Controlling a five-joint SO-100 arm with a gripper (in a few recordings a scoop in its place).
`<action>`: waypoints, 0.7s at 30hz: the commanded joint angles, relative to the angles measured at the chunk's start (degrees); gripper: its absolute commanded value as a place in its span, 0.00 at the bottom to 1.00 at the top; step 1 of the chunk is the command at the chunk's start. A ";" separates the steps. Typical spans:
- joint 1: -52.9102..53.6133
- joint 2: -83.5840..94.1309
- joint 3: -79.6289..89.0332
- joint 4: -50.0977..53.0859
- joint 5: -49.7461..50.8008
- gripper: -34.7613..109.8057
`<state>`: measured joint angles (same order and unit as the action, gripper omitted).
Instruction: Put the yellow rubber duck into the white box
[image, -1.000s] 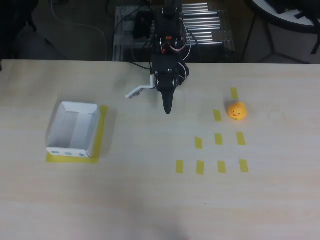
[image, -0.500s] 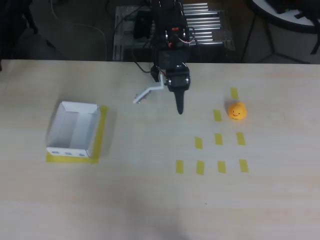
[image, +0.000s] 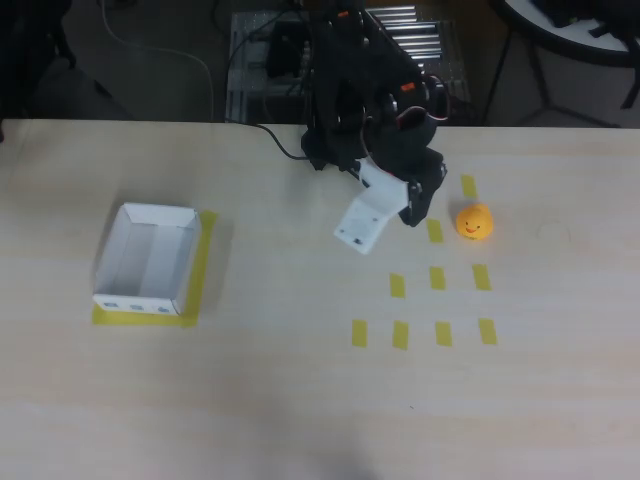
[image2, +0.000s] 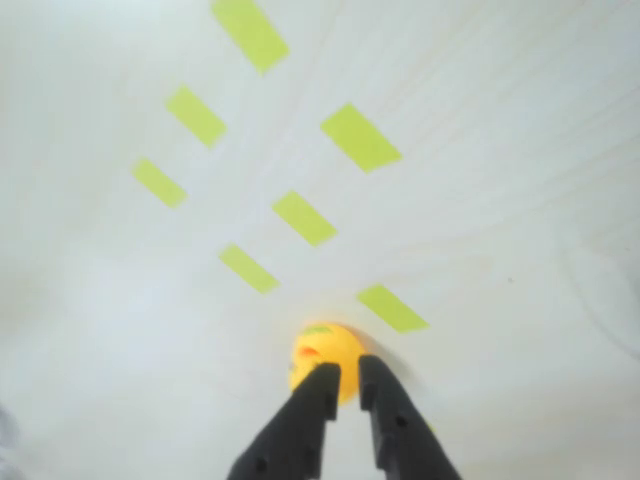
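I see 1 yellow rubber duck (image: 474, 221), 1 white box (image: 147, 259) and 9 yellow tape strips (image: 437, 278) on my desk (image: 300, 400). My tool (image: 392, 222) gapes wide, gripping nothing.

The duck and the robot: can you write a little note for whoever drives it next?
Gripper: open, white plate splayed out in the overhead view, black finger tip just left of the duck. It holds nothing.
Yellow rubber duck: on the table among the yellow tape strips, at the right.
White box: far left on its yellow pad, nothing in it.
Under way: the reach toward the duck.
Left: grip the duck, carry it left, drop it in the box.
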<state>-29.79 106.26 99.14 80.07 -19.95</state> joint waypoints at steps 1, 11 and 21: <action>-8.00 0.09 -6.94 3.34 -3.96 0.27; -22.94 -1.32 -5.10 6.15 -5.19 0.35; -23.55 -6.94 -3.96 2.90 -8.35 0.47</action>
<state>-52.03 99.05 97.21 84.20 -24.70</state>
